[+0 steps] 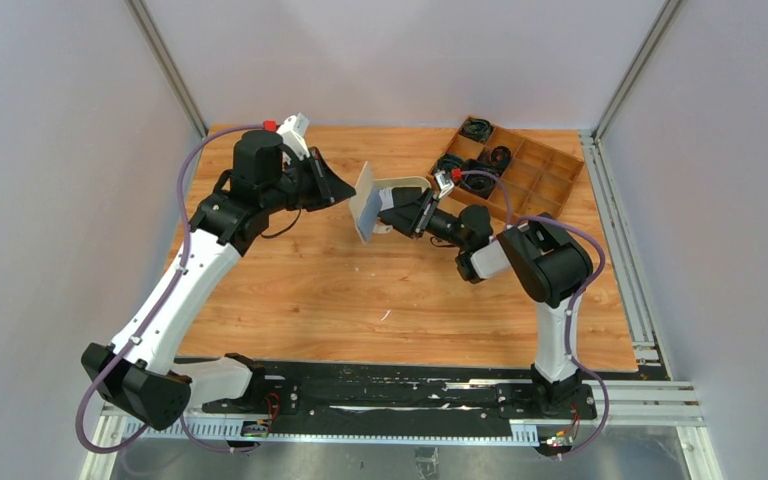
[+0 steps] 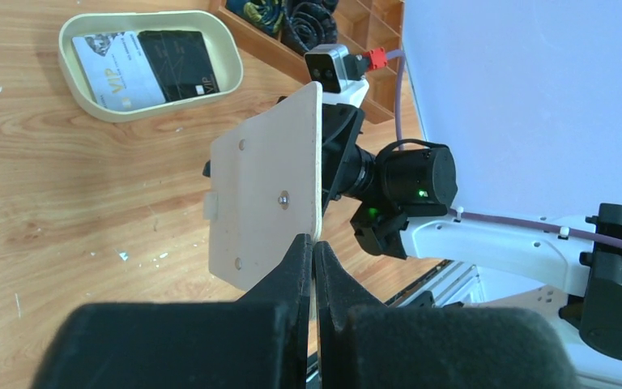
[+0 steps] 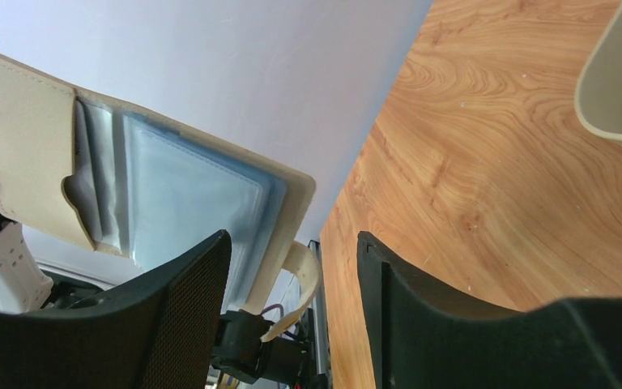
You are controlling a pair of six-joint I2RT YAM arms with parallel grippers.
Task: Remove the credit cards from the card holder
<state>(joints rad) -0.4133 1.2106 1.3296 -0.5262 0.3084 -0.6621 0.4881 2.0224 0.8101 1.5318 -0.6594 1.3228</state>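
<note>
- Left gripper (image 2: 313,253): jaws shut on one edge of the card holder (image 2: 267,194), held on edge above the table.
- Right gripper (image 3: 293,243): jaws apart and empty, facing the holder's sleeved inside, just beside it.
- Credit cards (image 2: 150,69): two lie in the oval tray (image 2: 233,81).

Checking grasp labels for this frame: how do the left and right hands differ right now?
The left hand is shut, pinching the wallet by its edge; the right hand is open and holds nothing. The left hand meets it edge-on; the right hand faces its blue-grey inside. Both are raised off the table at the wallet.
</note>
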